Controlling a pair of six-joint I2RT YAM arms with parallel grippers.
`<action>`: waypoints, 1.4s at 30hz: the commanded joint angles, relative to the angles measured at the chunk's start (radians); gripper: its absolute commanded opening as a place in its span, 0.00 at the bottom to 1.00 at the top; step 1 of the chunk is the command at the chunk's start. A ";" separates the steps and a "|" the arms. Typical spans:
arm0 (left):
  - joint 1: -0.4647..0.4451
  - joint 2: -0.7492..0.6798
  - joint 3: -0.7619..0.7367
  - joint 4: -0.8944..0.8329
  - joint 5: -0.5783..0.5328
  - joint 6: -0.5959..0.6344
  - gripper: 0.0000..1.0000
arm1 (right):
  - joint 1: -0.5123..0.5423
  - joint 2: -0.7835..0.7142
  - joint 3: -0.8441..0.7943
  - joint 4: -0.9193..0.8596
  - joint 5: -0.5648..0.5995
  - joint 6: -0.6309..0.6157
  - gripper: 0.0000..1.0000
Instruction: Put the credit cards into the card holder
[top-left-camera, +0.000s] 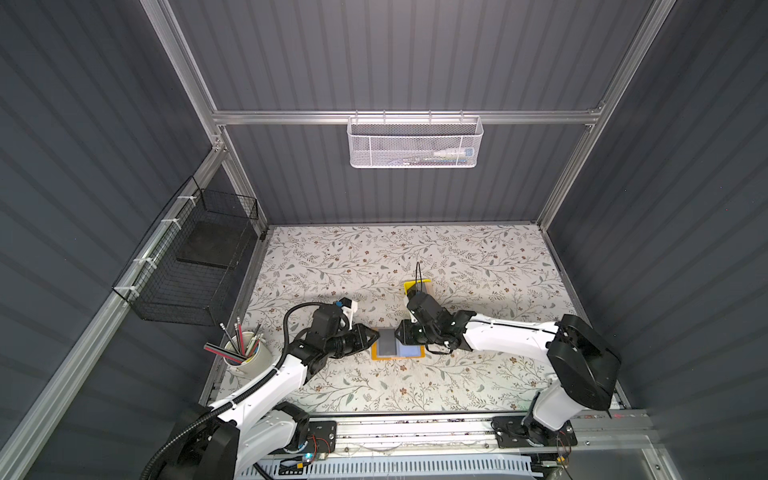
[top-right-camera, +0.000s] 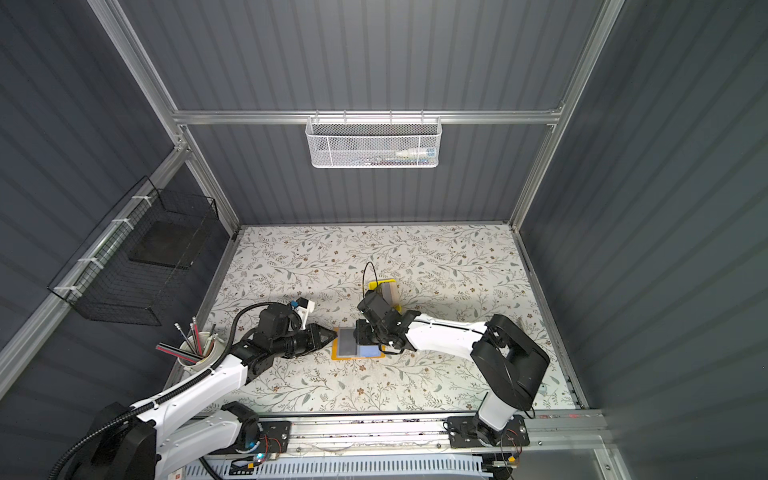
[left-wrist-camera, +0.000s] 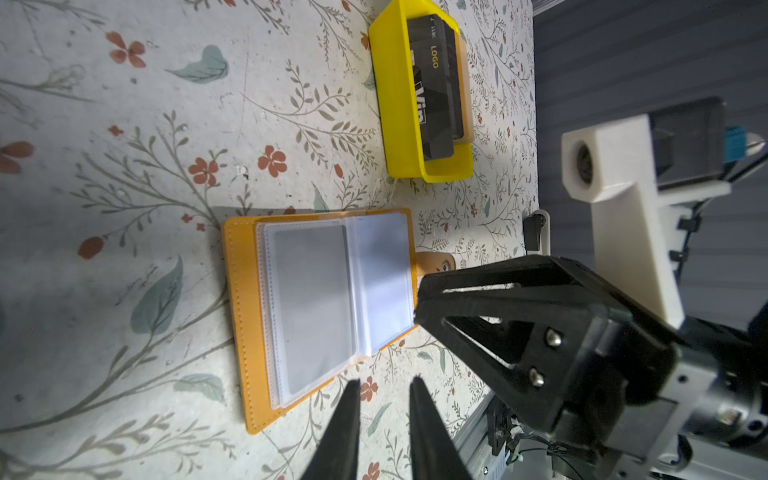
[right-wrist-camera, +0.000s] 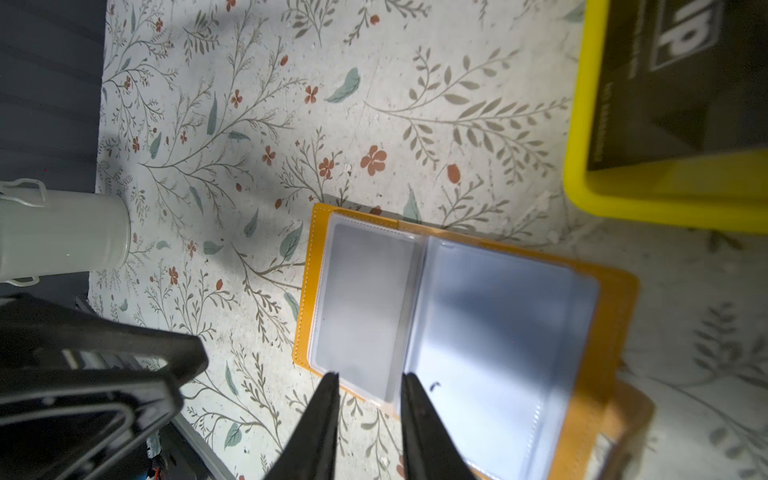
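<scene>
Though they hold nothing, left gripper (left-wrist-camera: 386, 379), right gripper (right-wrist-camera: 370, 375) slightly parted

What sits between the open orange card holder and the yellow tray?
Nothing: just bare flowered tabletop between card holder and yellow tray, clear in the left wrist view.

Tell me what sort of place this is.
Probably a lab robot cell, not a home: an aluminium frame with grey panel walls, robot arms bolted to a rail, and a floral tabletop.
</scene>
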 joint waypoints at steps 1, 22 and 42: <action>0.006 -0.008 0.001 0.017 0.027 0.031 0.23 | -0.006 -0.053 -0.027 -0.037 0.064 -0.027 0.29; -0.001 0.257 0.203 0.089 0.082 0.109 0.25 | -0.360 -0.279 -0.063 -0.171 0.007 -0.243 0.68; -0.060 0.698 0.636 -0.041 0.029 0.207 0.19 | -0.413 -0.026 0.105 -0.157 -0.047 -0.312 0.99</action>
